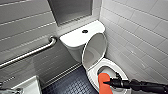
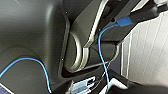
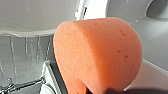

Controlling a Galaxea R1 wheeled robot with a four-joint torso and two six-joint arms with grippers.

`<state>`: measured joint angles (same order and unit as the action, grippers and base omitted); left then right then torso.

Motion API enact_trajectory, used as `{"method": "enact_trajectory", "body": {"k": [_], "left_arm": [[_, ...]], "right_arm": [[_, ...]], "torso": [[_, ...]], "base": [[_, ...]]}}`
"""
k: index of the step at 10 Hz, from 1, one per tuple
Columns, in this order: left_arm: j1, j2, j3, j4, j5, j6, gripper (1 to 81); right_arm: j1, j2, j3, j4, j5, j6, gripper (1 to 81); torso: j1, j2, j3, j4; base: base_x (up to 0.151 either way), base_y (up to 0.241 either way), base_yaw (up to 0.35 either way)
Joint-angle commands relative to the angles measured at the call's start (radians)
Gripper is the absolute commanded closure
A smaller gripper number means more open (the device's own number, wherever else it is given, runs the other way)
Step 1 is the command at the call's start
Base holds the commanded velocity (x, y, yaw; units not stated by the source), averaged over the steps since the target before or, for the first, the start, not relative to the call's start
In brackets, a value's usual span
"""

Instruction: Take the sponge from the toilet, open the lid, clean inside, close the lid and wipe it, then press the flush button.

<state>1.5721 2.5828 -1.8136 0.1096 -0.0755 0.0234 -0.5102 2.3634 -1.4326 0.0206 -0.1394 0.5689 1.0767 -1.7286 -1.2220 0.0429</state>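
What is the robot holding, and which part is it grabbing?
The right gripper holds the orange sponge over the toilet, by the edge nearest its wrist; the exact spot is hidden.

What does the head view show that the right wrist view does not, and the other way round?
Head view's own: the tank with its dark round button, the whole raised lid, and the right claw holding the sponge over the bowl. Right wrist view's own: the sponge's porous surface close up, and a metal fitting that I cannot identify. Both share: the orange sponge, white toilet parts and the tiled wall.
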Motion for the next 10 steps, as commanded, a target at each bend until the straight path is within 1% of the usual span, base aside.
{"method": "enact_trajectory", "body": {"k": [1,2,3,4,5,6,7,8,9,10], "left_arm": [[0.041,-0.015,0.028,0.007,0.091,0.003,1.0],[0.041,-0.015,0.028,0.007,0.091,0.003,1.0],[0.041,-0.016,0.026,0.007,0.091,0.003,1.0],[0.041,-0.016,0.026,0.005,0.091,0.003,1.0],[0.041,-0.016,0.023,0.005,0.091,0.003,1.0],[0.041,-0.015,0.023,0.005,0.091,0.003,1.0],[0.041,-0.015,0.023,0.005,0.091,0.003,1.0],[0.041,-0.015,0.022,0.005,0.091,0.003,1.0],[0.041,-0.015,0.017,0.005,0.091,0.003,1.0],[0.041,-0.013,0.013,0.004,0.091,0.003,1.0]], "right_arm": [[0.147,0.007,-0.017,-0.004,-0.068,0.026,81.1],[0.173,0.039,-0.047,-0.004,-0.080,0.035,81.1],[0.196,0.076,-0.086,-0.004,-0.092,0.046,81.1],[0.215,0.108,-0.124,-0.002,-0.100,0.049,81.1],[0.232,0.134,-0.155,-0.002,-0.100,0.057,81.1],[0.250,0.148,-0.173,-0.004,-0.085,0.074,81.1],[0.273,0.162,-0.192,-0.004,-0.069,0.097,81.1],[0.290,0.168,-0.209,-0.002,-0.040,0.126,81.1],[0.290,0.168,-0.218,-0.002,0.013,0.161,81.1],[0.273,0.168,-0.227,-0.002,0.084,0.212,81.1]], "torso": [[0.000,0.000,0.000,0.055],[0.000,0.000,0.000,0.064],[0.000,0.000,-0.049,0.042],[0.000,0.000,-0.067,0.053],[0.000,0.000,-0.027,0.056],[0.000,0.000,-0.046,0.056],[0.000,0.001,-0.052,0.056],[0.000,0.001,-0.056,0.056],[0.000,0.001,-0.055,0.056],[0.000,0.001,-0.056,0.056]], "base": [[0.000,0.000,0.000],[0.000,0.000,0.000],[0.000,0.000,0.000],[0.000,0.000,0.000],[0.000,0.000,0.000],[0.000,0.000,0.000],[0.000,0.000,0.000],[0.000,0.000,0.000],[0.000,0.000,0.000],[0.000,0.000,0.000]]}}
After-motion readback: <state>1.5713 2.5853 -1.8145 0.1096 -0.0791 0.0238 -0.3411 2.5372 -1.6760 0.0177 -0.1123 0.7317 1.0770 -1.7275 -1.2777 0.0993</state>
